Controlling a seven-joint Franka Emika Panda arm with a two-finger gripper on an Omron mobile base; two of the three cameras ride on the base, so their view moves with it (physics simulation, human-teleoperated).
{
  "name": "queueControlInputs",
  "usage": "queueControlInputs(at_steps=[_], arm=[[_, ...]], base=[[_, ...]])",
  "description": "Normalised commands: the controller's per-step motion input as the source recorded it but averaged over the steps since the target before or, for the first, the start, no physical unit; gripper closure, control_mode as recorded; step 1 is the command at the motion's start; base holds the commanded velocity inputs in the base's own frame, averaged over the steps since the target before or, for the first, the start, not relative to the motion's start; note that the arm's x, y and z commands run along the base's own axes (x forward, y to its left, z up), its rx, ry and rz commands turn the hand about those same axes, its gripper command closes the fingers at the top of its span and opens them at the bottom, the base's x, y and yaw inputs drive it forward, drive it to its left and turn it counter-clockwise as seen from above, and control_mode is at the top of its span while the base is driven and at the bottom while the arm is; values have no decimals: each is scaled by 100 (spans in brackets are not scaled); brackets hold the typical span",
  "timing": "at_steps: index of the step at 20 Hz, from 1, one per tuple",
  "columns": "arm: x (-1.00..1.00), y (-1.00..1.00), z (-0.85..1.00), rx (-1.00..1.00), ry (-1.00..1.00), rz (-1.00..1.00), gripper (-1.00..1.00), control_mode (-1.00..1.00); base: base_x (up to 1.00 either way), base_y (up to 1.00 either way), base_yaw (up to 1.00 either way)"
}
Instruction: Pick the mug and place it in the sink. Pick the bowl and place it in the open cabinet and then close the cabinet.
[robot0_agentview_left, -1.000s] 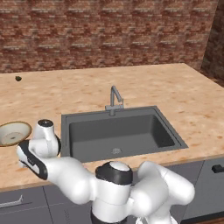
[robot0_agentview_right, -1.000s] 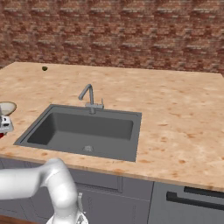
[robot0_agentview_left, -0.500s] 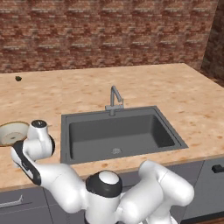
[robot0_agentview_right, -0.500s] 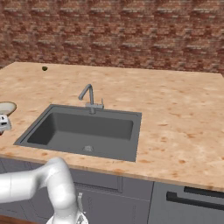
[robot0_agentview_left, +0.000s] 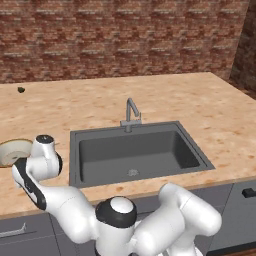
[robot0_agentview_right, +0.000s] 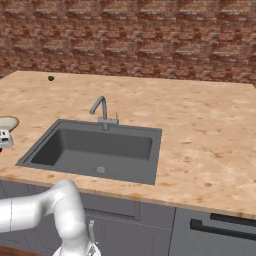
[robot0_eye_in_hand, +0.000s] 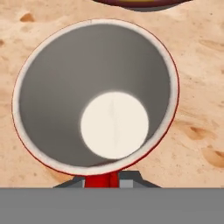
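Looking straight down into the mug (robot0_eye_in_hand: 96, 94) from the hand camera: white inside, red wall, rim filling most of the picture. Gripper (robot0_eye_in_hand: 107, 180) clamped on the mug's handle at the near rim, a strip of red squeezed between the two dark tips. Standing upright on the counter (robot0_agentview_left: 165, 97), by the look of it, with speckled tan surface all around the rim. Just past the far rim, the dark-edged curve of the bowl (robot0_eye_in_hand: 140, 3), close but apart.

From the left base camera, the arm folded low over the left end of the counter, the wrist parked right beside the bowl (robot0_agentview_left: 14, 151), the mug itself hidden behind the hand. From the right, the same spot at the far left edge: bowl (robot0_agentview_right: 7, 122), a white bit of the hand below it and a sliver of red that may be the mug (robot0_agentview_right: 1, 149).

Sink (robot0_agentview_left: 135, 152) well off to the right, nothing in it but the drain, tap standing behind. Small dark lump far back on the counter, not part of this.

So, early days. Grip apparently secured, lift not yet made as far as can be judged. Left to do: carry across to the sink and set down, then bowl into the cabinet, then door shut. Cabinet state impossible to judge from here.
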Motion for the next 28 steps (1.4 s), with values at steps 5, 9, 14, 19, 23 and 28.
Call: queueControlInputs(at_steps=[5,9,14,19,23,28], arm=[[-2,2,0,0,0,-6,100,-100],[-6,-2,24,-2,-5,-21,100,-100],[-2,-3,51,-5,-4,-23,100,-100],[0,-58,21,0,0,-10,100,-100],[0,-79,6,0,0,-15,100,-100],[0,-80,4,0,0,-19,100,-100]], base=[[0,0,0],[0,0,0],[0,0,0],[0,0,0],[0,0,0],[0,0,0]])
